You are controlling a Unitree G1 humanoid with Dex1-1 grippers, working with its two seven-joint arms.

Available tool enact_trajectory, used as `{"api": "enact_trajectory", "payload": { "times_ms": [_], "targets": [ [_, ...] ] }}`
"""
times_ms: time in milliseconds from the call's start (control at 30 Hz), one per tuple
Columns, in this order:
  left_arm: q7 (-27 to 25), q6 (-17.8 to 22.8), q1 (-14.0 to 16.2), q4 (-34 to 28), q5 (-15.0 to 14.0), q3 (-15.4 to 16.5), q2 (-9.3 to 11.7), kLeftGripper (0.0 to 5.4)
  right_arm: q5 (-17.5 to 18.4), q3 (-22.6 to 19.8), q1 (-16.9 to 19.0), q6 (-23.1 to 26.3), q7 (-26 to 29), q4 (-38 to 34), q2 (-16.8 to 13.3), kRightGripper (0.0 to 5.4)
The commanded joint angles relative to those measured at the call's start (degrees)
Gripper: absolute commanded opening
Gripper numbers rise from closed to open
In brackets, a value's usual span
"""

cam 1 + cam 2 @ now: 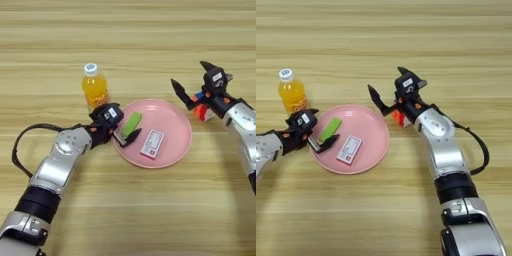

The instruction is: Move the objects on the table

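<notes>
Table (130, 30): wide bare wood behind and in front of the things; all of them sit in the middle band, well clear of any edge.
Plate (177, 145): round, pink, at centre, between the 2 arms.
In plate: green bar (131, 123) at the left side, tilted; pink-and-white box (152, 143) flat near the middle, just beside the bar.
Bottle (94, 89): upright on the table, just behind the plate's left rim, near the left arm.
Cube (399, 117): on the table just right of the plate, partly hidden by the right arm.
Left gripper (121, 134): reaches in over the plate's left rim, fingers spread wide beside the bar's near end; whether they touch it, cannot tell.
Right gripper (194, 82): over the cube, fingers spread wide, holding nothing.
</notes>
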Motion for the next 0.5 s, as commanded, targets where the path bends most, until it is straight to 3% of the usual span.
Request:
{"api": "enact_trajectory", "payload": {
  "times_ms": [33,500],
  "targets": [
    [-2.6,2.1,-1.1,-1.6,0.9,-1.0,2.5,5.4,0.0,0.3,0.5,1.4,-0.6,-2.0,0.3,5.37],
    [-6.6,3.9,-1.6,-3.2,1.5,-2.3,5.1,5.4,-0.1,0.8,1.2,2.4,-1.7,-4.8,0.4,5.37]
  ]
}}
